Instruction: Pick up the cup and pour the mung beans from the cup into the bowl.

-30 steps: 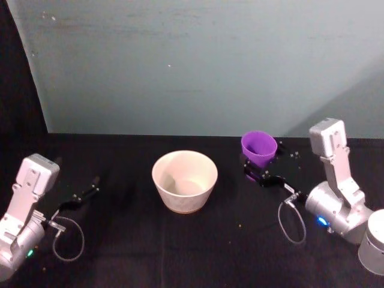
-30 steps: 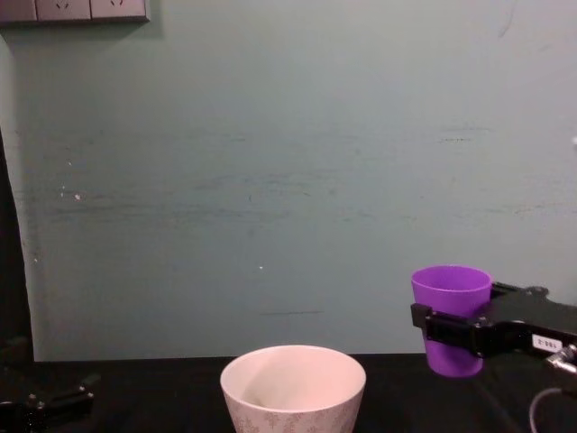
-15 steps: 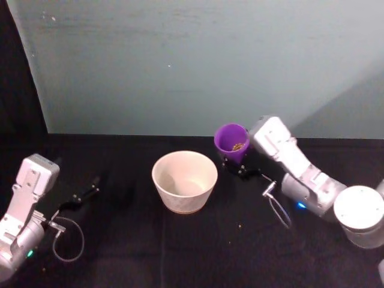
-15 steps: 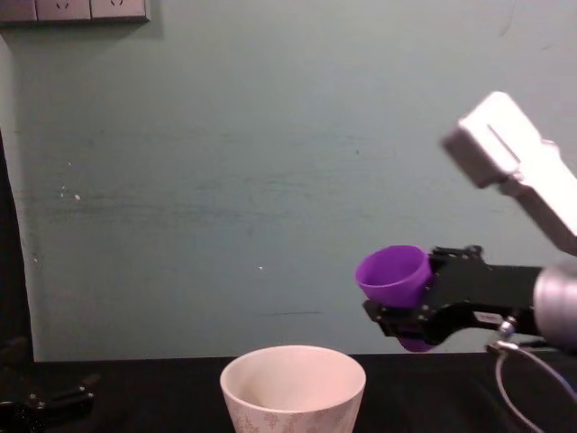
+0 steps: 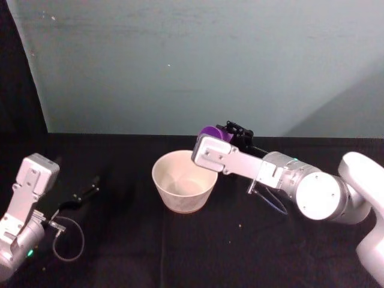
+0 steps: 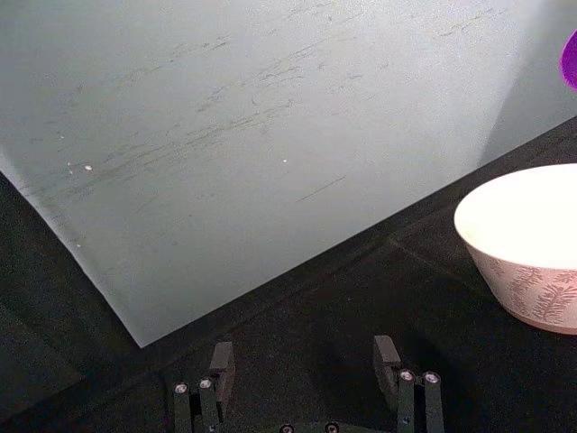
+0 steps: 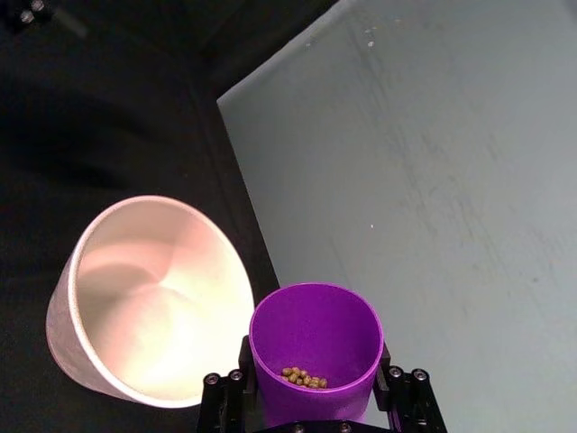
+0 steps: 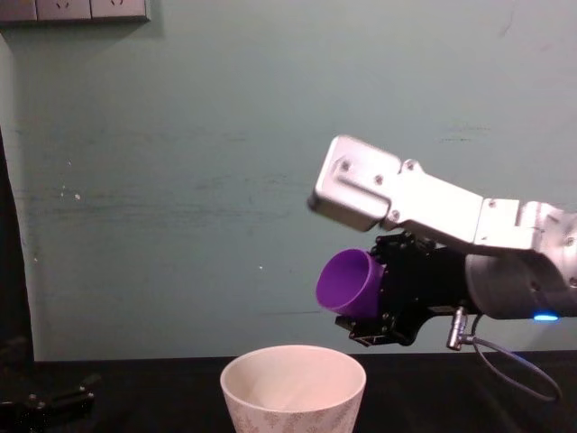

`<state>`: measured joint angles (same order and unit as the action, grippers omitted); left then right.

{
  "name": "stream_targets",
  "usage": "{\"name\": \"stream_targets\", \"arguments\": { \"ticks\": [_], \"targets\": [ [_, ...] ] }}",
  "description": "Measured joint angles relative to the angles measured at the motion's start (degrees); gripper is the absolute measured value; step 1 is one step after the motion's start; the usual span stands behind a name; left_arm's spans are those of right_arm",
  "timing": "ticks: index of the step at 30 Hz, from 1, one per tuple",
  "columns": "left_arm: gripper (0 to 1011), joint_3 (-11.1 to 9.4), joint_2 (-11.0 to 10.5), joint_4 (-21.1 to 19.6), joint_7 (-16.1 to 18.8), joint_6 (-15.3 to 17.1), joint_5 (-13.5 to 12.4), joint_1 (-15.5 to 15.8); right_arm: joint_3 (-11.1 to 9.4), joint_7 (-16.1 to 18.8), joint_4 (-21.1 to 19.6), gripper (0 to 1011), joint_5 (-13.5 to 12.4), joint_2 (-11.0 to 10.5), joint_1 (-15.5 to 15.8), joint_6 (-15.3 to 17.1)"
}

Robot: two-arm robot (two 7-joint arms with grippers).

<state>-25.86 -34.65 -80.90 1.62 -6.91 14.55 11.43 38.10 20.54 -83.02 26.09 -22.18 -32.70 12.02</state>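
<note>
— Where's the cup [image 8: 350, 283] relative to the bowl [image 8: 270, 410]?
— Just above its right rim, clamped in the right pincer [image 7: 314, 397], clear of the desk [image 5: 180, 252]. Its long axis leans left, with the mouth toward the bowl.
— Beans out?
— No, the mung beans [image 7: 302, 377] lie at the cup's bottom, so more tilt looks needed. The left pincer [image 6: 305, 365] rests wide on the left.

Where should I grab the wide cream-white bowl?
The wide cream-white bowl's left rim, probably from above, one finger inside: its flaring sides look too wide to span, and the right gripper holds the purple plastic cup near the right rim.
</note>
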Motion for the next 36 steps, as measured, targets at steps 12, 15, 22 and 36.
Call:
{"name": "stream_targets", "arguments": {
  "ticks": [12,15,22,36],
  "targets": [
    [1011,0.0,0.0,0.0,0.0,0.0,0.0,0.0,6.3,3.4,3.6,718,10.5,1.4,-5.4,1.3],
    [1011,0.0,0.0,0.0,0.0,0.0,0.0,0.0,8.3,4.1,4.7,718,13.7,1.9,-6.9,1.8],
    [1012,0.0,0.0,0.0,0.0,0.0,0.0,0.0,11.6,5.1,7.6,718,20.1,3.4,-9.3,2.5],
    [1011,0.0,0.0,0.0,0.0,0.0,0.0,0.0,11.5,5.1,10.8,718,22.9,5.8,-9.8,1.0]
  ]
}}
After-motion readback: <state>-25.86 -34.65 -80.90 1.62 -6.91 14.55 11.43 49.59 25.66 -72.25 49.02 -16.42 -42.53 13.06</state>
